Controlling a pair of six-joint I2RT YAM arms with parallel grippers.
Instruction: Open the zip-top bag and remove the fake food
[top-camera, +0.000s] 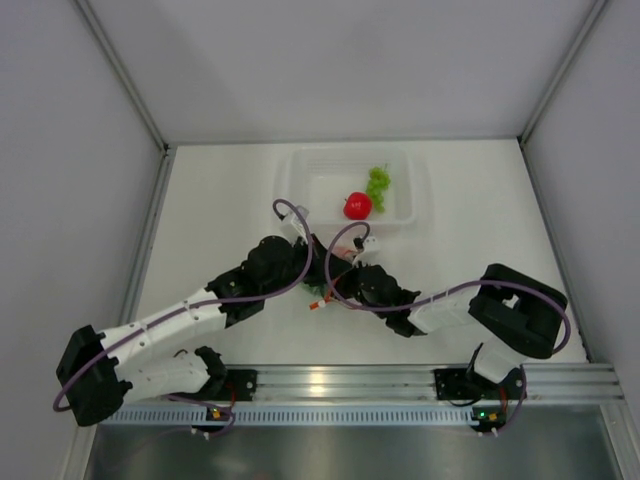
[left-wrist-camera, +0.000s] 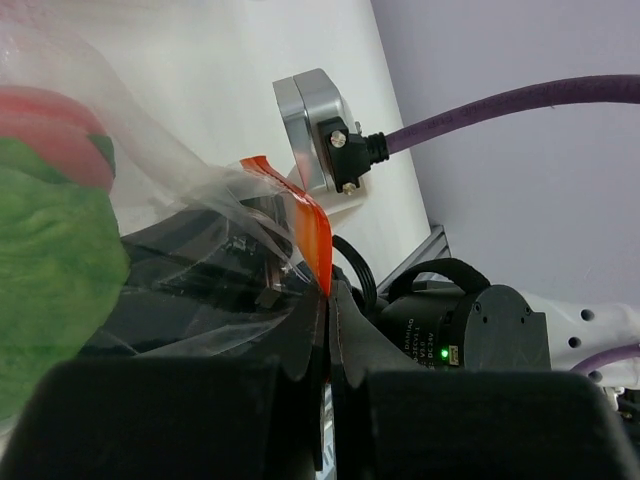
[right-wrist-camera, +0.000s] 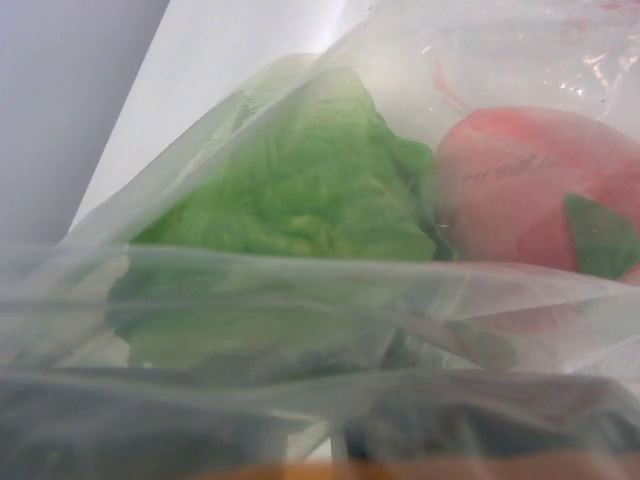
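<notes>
The zip-top bag (top-camera: 337, 258) lies mid-table between both grippers, its orange-red zip strip (top-camera: 316, 304) at the near end. My left gripper (top-camera: 318, 272) is shut on that strip (left-wrist-camera: 312, 225); in the left wrist view its fingertips (left-wrist-camera: 305, 330) pinch the strip's lower end. Green lettuce (left-wrist-camera: 45, 260) and a pinkish-red fruit (left-wrist-camera: 50, 120) sit inside the clear film. My right gripper (top-camera: 354, 274) presses against the bag. Its wrist view is filled with film over the lettuce (right-wrist-camera: 300, 190) and fruit (right-wrist-camera: 510, 190). Its fingers (right-wrist-camera: 480, 430) are dark blurs behind the plastic.
A rigid clear tray (top-camera: 295, 170) stands at the back centre, holding a red tomato (top-camera: 357, 205) and a green grape bunch (top-camera: 378, 182). Grey walls close in on both sides. The aluminium rail (top-camera: 330, 380) with the arm bases runs along the near edge.
</notes>
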